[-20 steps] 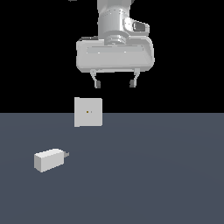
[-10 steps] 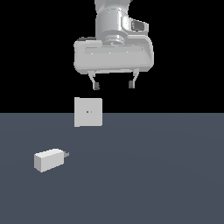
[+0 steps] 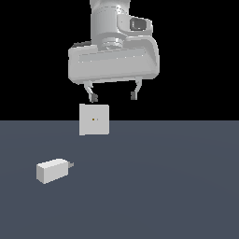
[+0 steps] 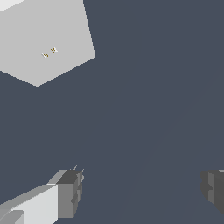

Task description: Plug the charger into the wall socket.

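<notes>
Gripper (image 3: pixel 113 96) above the counter (image 3: pixel 163 186), fingers (image 3: pixel 93 97) spread and empty; charger (image 3: pixel 52 170) lies near the upright wall socket (image 3: pixel 94 119).

Only 2 things stand on the grey floor (image 3: pixel 177 186), the upright wall socket (image 3: pixel 94 119) and, well apart toward the exterior view's left, the charger (image 3: pixel 52 170), with bare floor around both and the spread-fingered gripper (image 3: pixel 113 97) above.
</notes>
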Controlling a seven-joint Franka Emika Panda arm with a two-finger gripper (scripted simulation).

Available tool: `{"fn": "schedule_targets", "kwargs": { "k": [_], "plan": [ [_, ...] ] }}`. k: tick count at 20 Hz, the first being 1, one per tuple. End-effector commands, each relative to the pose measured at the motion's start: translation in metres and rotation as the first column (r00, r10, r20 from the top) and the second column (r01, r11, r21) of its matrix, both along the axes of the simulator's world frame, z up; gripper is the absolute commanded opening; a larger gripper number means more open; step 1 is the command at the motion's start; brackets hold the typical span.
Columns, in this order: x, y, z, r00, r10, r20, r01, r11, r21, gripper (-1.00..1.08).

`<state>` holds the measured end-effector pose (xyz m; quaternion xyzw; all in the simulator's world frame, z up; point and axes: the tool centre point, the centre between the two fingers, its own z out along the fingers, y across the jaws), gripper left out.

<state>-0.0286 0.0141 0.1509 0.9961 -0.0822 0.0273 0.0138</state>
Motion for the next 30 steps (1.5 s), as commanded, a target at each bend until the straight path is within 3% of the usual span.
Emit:
{"fn": "schedule_targets", "kwargs": {
  "k": [1,13,30],
  "plan": [
    [-0.008,0.007,-0.007,0.999,-0.038,0.011,0.038,0.999,-0.001,1.00],
    [-0.038,0.044,-0.039,0.975,-0.215,0.060,0.215,0.977,-0.003,1.00],
    [-0.060,0.091,-0.079,0.907,-0.404,0.115,0.407,0.913,0.001,1.00]
  ]
}}
